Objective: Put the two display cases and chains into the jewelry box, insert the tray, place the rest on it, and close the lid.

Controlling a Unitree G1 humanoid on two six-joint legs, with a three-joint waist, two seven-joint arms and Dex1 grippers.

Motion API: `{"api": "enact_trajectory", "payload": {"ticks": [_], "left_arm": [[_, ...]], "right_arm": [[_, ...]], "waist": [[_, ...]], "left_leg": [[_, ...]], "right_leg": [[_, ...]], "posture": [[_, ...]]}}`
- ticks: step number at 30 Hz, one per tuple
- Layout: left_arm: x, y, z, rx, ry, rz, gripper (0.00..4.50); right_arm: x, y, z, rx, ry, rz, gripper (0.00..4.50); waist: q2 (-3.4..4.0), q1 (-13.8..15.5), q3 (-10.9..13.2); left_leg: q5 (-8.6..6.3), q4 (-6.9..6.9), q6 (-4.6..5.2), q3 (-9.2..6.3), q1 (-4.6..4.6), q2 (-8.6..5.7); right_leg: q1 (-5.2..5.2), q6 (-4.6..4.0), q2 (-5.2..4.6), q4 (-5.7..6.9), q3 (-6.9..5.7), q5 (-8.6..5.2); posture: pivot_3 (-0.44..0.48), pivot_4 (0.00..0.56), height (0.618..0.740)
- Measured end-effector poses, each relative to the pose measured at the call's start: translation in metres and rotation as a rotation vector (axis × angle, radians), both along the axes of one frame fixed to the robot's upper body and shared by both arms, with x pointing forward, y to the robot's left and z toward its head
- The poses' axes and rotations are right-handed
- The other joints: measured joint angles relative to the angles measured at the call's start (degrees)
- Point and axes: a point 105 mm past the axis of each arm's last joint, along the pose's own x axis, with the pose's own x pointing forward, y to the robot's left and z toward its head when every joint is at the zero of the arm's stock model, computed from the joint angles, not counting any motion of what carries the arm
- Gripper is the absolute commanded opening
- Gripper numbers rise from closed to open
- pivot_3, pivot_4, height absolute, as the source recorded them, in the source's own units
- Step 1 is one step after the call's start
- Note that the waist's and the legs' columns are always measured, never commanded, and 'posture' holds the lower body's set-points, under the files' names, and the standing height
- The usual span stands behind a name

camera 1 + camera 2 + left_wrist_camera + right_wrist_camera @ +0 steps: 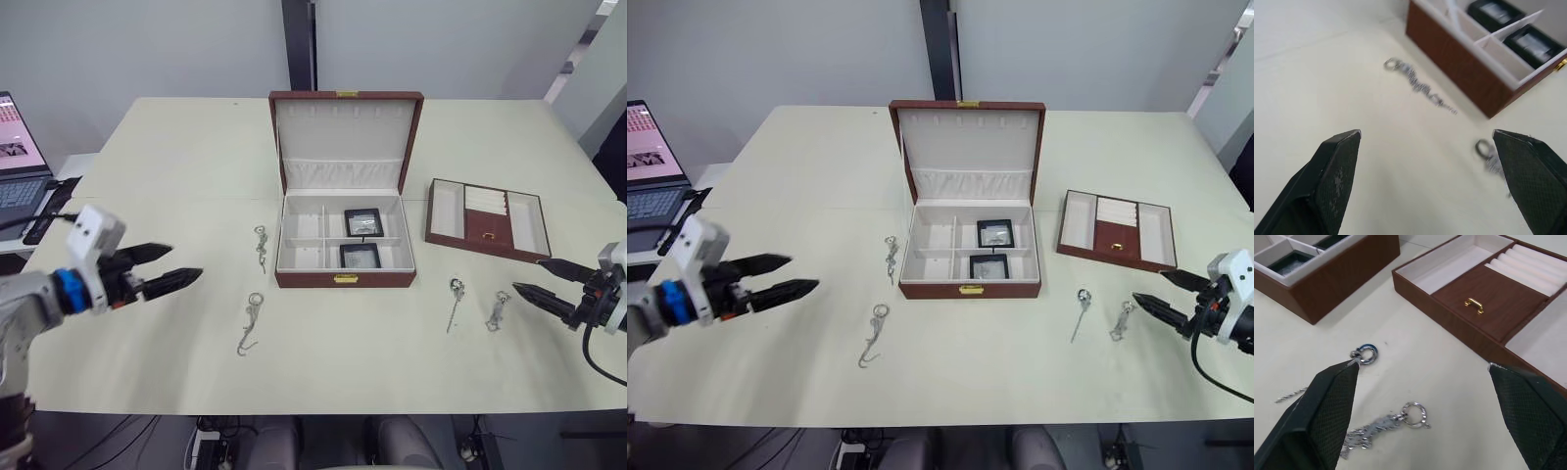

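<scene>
Brown jewelry box (342,278) lies open, white-lined; both grippers (162,266) (547,282) spread, empty

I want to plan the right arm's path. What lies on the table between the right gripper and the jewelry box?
Two chains: one close before the right gripper, another nearer the jewelry box. Otherwise bare table but for the brown tray, in both eye views.

Premises are presenting as an office or laboratory test room: a wide cream-coloured rectangular table (176,176) is standing before plain grey walls, with an open black laptop computer (20,166) sitting at its left edge.
</scene>
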Motion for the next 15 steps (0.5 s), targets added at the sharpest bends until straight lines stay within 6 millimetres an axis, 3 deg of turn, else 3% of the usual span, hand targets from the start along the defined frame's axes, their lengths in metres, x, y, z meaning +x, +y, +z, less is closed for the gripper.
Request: {"api": "enact_trajectory", "payload": {"ticks": [7,15], "left_arm": [[-0.021,0.044,-0.011,0.086,-0.029,0.171,4.47],[-0.037,0.061,-0.036,0.112,-0.041,0.281,4.47]], "right_arm": [[0.002,-0.029,-0.014,-0.020,0.040,-0.068,4.50],[0.002,-0.041,-0.027,-0.050,0.072,-0.082,4.50]], "waist": [[0.01,0.10,-0.01],[0.02,-0.04,-0.01]], "left_leg": [[0.00,-0.03,0.00,0.06,0.03,-0.04],[0.00,-0.06,0.00,0.07,0.06,0.02]], "right_leg": [[0.02,0.00,-0.05,-0.04,0.00,0.00],[0.02,0.00,-0.03,-0.02,0.02,0.00]], "posture": [[0.000,0.150,0.740],[0.000,0.150,0.740]]}}
